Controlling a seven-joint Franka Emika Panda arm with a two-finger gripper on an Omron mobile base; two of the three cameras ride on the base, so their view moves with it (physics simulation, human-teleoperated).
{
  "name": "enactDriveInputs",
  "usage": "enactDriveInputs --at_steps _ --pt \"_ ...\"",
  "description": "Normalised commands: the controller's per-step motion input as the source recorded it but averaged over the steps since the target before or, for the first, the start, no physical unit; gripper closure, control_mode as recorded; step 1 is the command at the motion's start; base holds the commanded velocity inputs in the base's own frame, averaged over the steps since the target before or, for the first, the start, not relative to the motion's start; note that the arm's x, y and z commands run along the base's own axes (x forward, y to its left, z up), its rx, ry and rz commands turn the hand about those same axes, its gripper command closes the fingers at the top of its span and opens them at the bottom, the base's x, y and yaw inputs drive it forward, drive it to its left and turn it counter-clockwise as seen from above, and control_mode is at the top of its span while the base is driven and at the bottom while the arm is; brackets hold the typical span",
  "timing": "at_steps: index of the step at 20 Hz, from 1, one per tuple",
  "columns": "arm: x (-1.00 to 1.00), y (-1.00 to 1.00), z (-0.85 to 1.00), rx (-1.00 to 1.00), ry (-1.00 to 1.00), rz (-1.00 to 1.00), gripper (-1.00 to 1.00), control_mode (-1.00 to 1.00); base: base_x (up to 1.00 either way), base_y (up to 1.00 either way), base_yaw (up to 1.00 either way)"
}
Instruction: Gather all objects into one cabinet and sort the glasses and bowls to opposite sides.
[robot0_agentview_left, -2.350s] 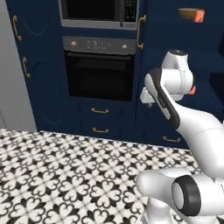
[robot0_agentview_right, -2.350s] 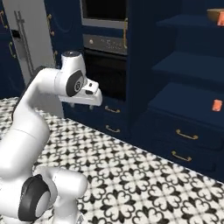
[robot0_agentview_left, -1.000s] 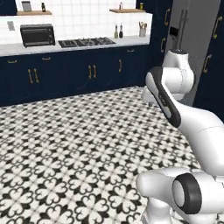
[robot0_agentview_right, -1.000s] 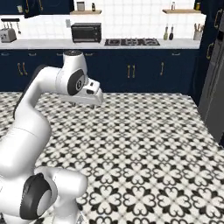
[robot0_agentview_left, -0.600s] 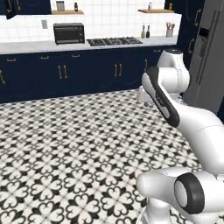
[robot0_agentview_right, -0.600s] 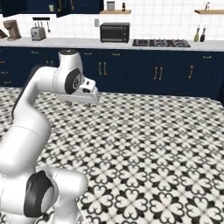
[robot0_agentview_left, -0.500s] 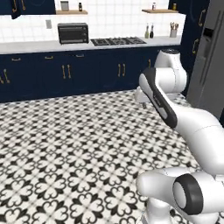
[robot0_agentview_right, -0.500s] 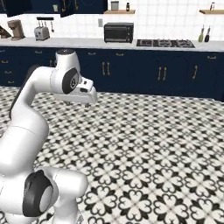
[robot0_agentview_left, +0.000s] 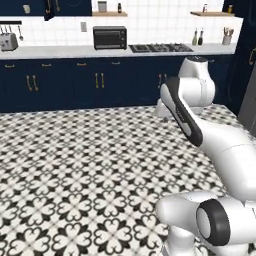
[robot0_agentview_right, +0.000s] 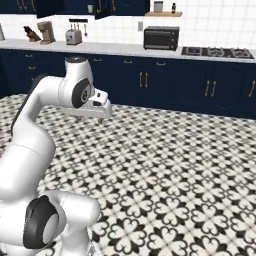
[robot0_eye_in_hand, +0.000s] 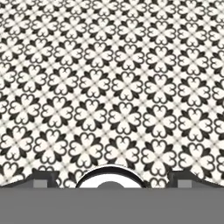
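Your hand (robot0_agentview_right: 93, 116) is hanging wide apart, gripping nothing, over patterned floor (robot0_eye_in_hand: 112, 87); worktop (robot0_agentview_left: 75, 50) sitting far behind.

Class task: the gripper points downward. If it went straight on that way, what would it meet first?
Most likely the patterned floor tiles: the gripper, jaws wide open and empty, looks straight at them with nothing between, though how far down is unclear.

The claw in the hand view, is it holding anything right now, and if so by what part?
Nothing is held. The claw is open, its two fingertips standing wide apart over the patterned floor, with no cup or bowl between them.
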Motion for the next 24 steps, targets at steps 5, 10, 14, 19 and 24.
enactDriveInputs --at_steps 5,10,14,19,24 --pt "0.00 0.00 0.00 0.00 0.00 0.00 -1.00 1.00 0.92 0.00 0.24" --pt "0.00 0.00 0.00 0.00 0.00 0.00 -1.00 1.00 1.00 -0.12 0.12" --pt "0.00 0.00 0.00 0.00 0.00 0.00 -1.00 1.00 0.76 0.09 0.07" --pt "0.00 0.00 0.00 0.00 0.00 0.00 -1.00 1.00 0.02 0.99 0.01" --pt "0.00 0.00 0.00 0.00 0.00 0.00 -1.00 1.00 0.27 1.00 0.00"
